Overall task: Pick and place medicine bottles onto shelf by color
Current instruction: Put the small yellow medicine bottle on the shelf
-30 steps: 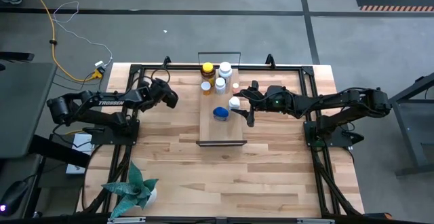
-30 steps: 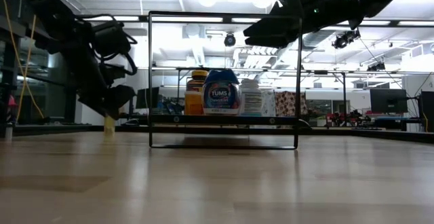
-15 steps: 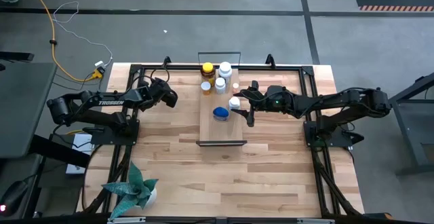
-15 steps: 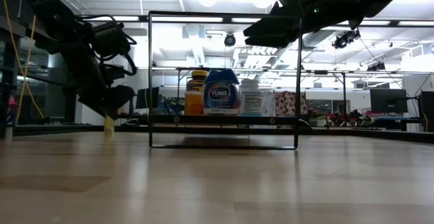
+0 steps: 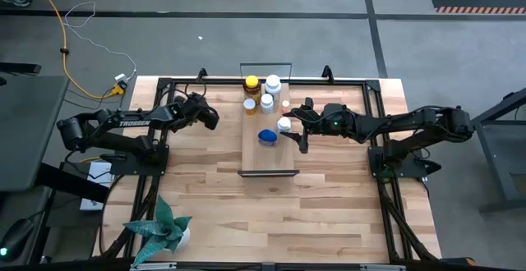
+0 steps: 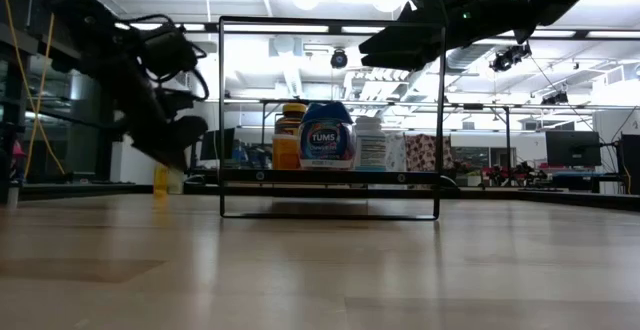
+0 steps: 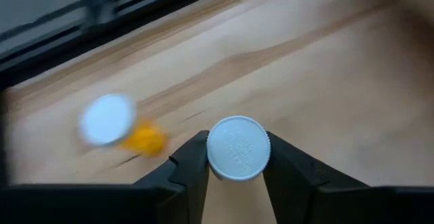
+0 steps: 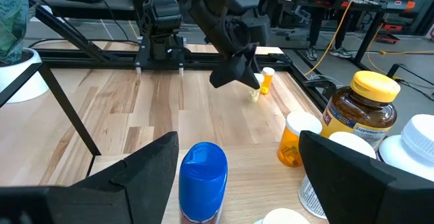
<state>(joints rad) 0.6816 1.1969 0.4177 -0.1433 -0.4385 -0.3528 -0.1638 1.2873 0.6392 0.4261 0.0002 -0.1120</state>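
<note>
The left end effector (image 7: 234, 173) has moved a little right since before and now pinches a white-capped bottle (image 7: 237, 148) on the counter (image 5: 329, 197). One more orange bottle (image 7: 119, 123) stands nearby. The right end effector (image 5: 297, 127) stays wide. Seven bottles sit on the shelf (image 5: 269, 160).
</note>
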